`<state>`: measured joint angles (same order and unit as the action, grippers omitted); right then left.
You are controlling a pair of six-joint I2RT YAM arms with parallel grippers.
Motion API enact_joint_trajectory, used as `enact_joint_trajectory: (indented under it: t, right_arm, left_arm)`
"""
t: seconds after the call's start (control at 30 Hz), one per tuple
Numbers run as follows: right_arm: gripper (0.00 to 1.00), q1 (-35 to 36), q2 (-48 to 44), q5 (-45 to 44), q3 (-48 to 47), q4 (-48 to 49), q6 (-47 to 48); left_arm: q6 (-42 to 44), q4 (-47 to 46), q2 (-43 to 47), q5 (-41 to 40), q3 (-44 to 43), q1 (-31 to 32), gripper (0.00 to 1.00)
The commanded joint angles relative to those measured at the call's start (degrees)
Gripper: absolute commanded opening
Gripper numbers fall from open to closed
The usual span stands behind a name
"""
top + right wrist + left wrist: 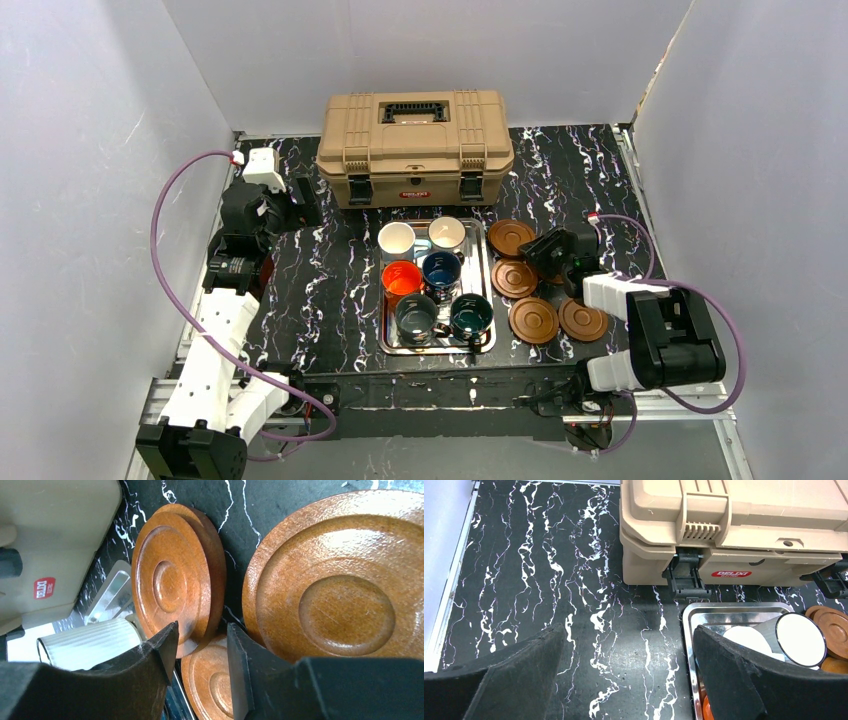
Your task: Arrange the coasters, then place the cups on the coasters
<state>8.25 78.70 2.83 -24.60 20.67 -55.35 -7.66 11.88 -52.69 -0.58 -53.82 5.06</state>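
Six cups stand on the steel tray (pixel 436 348): two cream (pixel 396 238), orange (pixel 401 277), navy (pixel 441 268), grey-green (pixel 415 313) and teal (pixel 471 313). Right of the tray lie brown coasters (pixel 533 320); the far one (pixel 511 238) is a stack of two (pixel 175 575). My right gripper (pixel 540 250) (pixel 200 630) hangs low over that stack's near rim, jaws half narrowed, one finger over its face, the other just outside the rim with a dark sliver between. My left gripper (pixel 300 200) (pixel 629 645) is wide open above bare table left of the tray (pixel 734 611).
A tan toolbox (pixel 415 145) sits behind the tray, close to its far edge. A large coaster (pixel 340 580) lies right of my right fingers and another (pixel 210 680) beneath them. Grey walls enclose the black marbled table on three sides.
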Motion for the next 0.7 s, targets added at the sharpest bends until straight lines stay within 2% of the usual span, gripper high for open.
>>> enact_joint_trajectory:
  t: [0.0, 0.23, 0.5, 0.67]
  right_arm:
    - [0.48, -0.33, 2.12, -1.72, 0.75, 5.11, -2.56]
    - [0.38, -0.36, 3.03, -2.5, 1.4, 8.02, -5.03]
    - [0.14, -0.6, -2.71, -5.85, 2.89, 8.27, -7.56]
    - [0.05, -0.87, -6.85, -5.78, 2.22, 5.94, -7.67]
  left_arm:
    - [0.68, -0.89, 0.22, 0.52, -0.49, 0.21, 0.98]
    - [1.06, -0.89, 0.39, 0.05, -0.41, 0.21, 0.98]
    - [0.91, -0.85, 0.4, 0.22, -0.41, 0.21, 0.98]
    - [0.67, -0.89, 0.44, 0.57, -0.41, 0.22, 0.98]
